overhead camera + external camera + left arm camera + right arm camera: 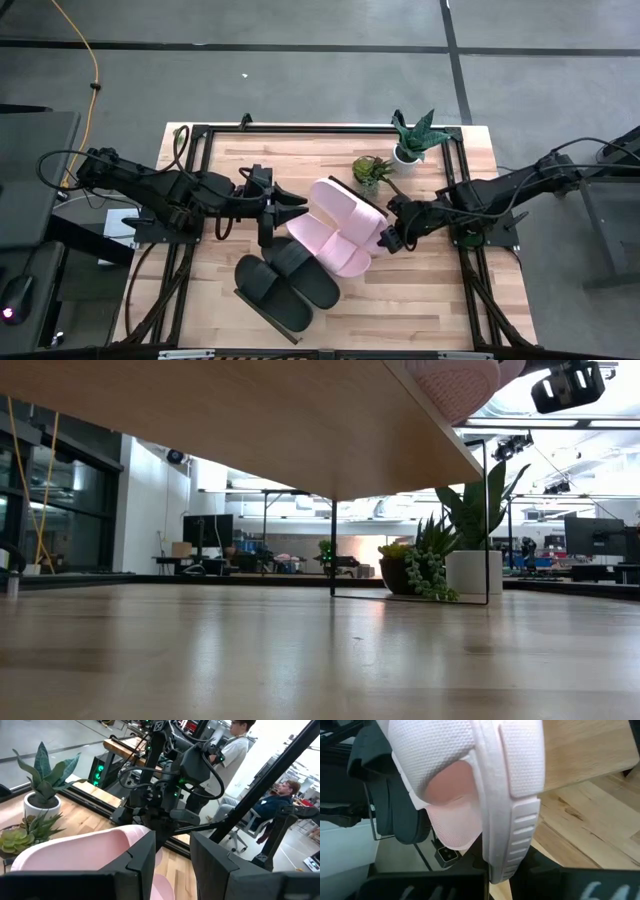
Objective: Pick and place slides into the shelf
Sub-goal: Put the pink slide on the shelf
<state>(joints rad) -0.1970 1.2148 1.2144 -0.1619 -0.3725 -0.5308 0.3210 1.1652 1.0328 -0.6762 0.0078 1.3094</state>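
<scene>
Two pink slides and two black slides lie together near the middle of the shelf, the light board with a thin black frame. The black pair sits side by side at the near side, and the pink pair is just beyond them, overlapping each other. The right gripper is at the right edge of the pink pair with its fingers pressed nearly together on the thin side edge of a pink slide; the right wrist view shows the ribbed sole edge and the textured strap directly at the fingers. The left gripper is at the left side of the pink pair, partly open. In the left wrist view a pink slide fills the space just before its fingers, but the gripper does not have hold of it. Two small potted plants stand at the far corner, apart from the slides. The slides look light and made of soft foam, so I judge they bend easily and may swing when lifted by one edge. The strap or the sole edge near the middle seems the better place to take hold, because the grooved edge gives some friction.
</scene>
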